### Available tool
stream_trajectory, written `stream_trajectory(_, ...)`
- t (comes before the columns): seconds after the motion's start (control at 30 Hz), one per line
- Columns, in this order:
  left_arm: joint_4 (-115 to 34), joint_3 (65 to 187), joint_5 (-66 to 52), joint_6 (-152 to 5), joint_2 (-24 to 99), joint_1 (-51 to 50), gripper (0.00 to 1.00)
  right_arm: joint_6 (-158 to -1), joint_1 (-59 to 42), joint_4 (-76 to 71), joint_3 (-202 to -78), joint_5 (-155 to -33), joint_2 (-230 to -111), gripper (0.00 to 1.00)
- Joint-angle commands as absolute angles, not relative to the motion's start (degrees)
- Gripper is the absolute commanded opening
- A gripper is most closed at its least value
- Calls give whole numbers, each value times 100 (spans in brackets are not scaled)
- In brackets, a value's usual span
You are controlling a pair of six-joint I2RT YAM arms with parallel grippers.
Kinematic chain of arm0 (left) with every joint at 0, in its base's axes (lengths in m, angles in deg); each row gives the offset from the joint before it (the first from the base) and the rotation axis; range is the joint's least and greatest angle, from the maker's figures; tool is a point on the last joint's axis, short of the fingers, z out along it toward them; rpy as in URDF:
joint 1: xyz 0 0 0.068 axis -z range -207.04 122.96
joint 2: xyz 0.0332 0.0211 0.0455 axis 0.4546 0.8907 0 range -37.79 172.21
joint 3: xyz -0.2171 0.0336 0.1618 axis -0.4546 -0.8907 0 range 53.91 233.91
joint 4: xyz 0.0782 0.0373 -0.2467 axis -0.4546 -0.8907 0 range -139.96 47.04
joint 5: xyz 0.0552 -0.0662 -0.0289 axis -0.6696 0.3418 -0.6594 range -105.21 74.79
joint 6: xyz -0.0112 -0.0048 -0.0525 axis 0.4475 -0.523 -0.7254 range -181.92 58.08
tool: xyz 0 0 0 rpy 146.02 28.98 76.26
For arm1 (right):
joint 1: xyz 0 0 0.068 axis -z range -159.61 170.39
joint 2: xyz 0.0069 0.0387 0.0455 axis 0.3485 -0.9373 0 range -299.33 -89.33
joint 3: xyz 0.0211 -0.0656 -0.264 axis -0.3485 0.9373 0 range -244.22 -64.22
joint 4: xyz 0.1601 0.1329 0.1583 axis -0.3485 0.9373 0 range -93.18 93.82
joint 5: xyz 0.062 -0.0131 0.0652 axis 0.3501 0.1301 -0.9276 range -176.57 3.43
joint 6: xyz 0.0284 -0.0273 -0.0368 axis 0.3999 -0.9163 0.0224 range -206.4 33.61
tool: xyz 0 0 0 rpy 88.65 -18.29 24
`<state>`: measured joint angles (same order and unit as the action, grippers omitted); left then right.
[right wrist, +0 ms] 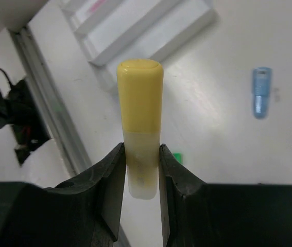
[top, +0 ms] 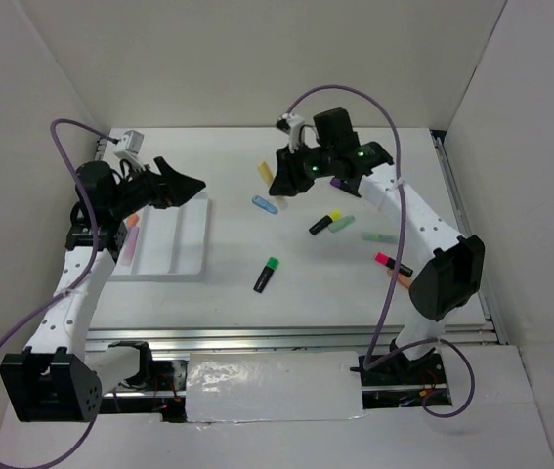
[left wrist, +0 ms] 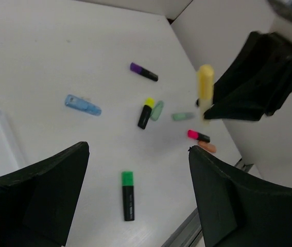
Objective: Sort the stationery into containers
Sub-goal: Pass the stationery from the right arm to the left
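My right gripper (right wrist: 142, 170) is shut on the pale end of a yellow highlighter (right wrist: 139, 103) and holds it above the table's far middle (top: 265, 172). My left gripper (left wrist: 138, 152) hangs open and empty by the far right corner of the white divided tray (top: 174, 239). Orange and pink pens (top: 131, 233) lie in the tray's left compartment. Loose on the table are a blue pen (top: 265, 204), a green-capped black marker (top: 266, 275), a yellow-capped black marker (top: 323, 222), a mint one (top: 341, 224), a purple one (left wrist: 143, 71), a pale green one (top: 379, 237), a pink-capped one (top: 392, 262) and an orange one (top: 404, 278).
A metal rail (top: 296, 337) runs along the table's near edge. White walls close in the left, back and right sides. The right arm (top: 423, 230) reaches over the pens on the right side.
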<state>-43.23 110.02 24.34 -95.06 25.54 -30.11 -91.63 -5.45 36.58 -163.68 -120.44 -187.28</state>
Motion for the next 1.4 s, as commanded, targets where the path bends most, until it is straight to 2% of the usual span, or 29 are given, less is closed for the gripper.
stream_trajectory(0.0, -3268, 10981, 1688, -10242, 2399, -2450, 91, -8236, -939, 2899, -16064, -12226, -18690, 0)
stream_trajectory(0.23, -2881, 10840, 1616, -10868, 2812, -2177, 88, -7928, -1739, 2837, -16327, -12006, -18803, 0)
stream_trajectory(0.7, -3056, 10437, 1616, -10578, 2936, -1738, 78, -7822, -2074, 3057, -17091, -11786, -19462, 0)
stream_trajectory(0.97, -3118, 10049, 1599, -10691, 2953, -1570, 56, -7804, -2083, 3004, -17223, -11777, -19463, 0)
stream_trajectory(1.07, -2986, 10128, 1713, -10735, 2971, -1588, 44, -7840, -2109, 2986, -17180, -11917, -19445, 0)
stream_trajectory(1.17, -2925, 10233, 1844, -10814, 3014, -1710, 27, -7848, -2100, 2925, -16987, -12058, -19366, 1)
stream_trajectory(1.23, -2925, 10303, 1923, -10963, 3041, -1851, 19, -7866, -2109, 2925, -16916, -12084, -19340, 22)
stream_trajectory(1.27, -3064, 10365, 2054, -10981, 3084, -2060, 11, -7927, -2109, 2960, -16881, -12050, -19296, 42)
stream_trajectory(1.33, -3502, 10766, 2266, -10650, 3251, -2490, 4, -8033, -2057, 3117, -16820, -11988, -19217, 52)
stream_trajectory(1.37, -4262, 10987, 2441, -10413, 3330, -2658, 0, -8103, -2004, 3170, -16671, -11970, -19060, 55)
